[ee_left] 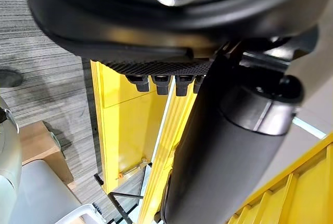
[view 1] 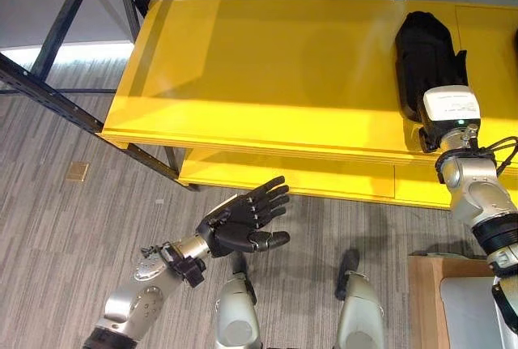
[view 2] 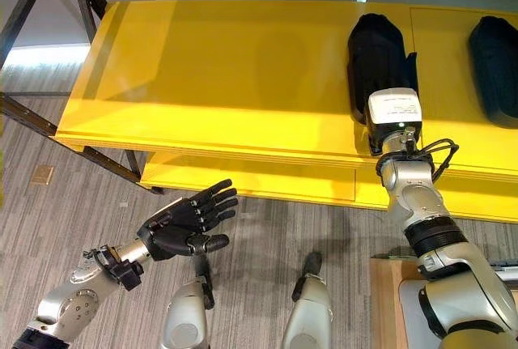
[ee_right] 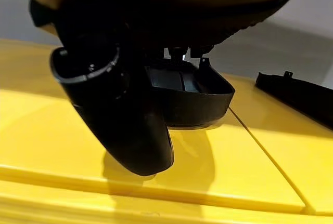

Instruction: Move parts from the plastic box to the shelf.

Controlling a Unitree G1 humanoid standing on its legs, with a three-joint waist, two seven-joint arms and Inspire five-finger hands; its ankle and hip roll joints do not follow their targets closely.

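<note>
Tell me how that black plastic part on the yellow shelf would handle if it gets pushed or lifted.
The black part looks like a hollow moulded shell, so probably stiff and light for its size. Its rounded, glossy outside could slip against the right hand reaching over it. Lying long and low on the flat yellow shelf, it seems more likely to slide than tip or roll.

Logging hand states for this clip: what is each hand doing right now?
Left hand: open, holding nothing.
Right hand: on the black part on the yellow shelf; grip cannot be told.
</note>
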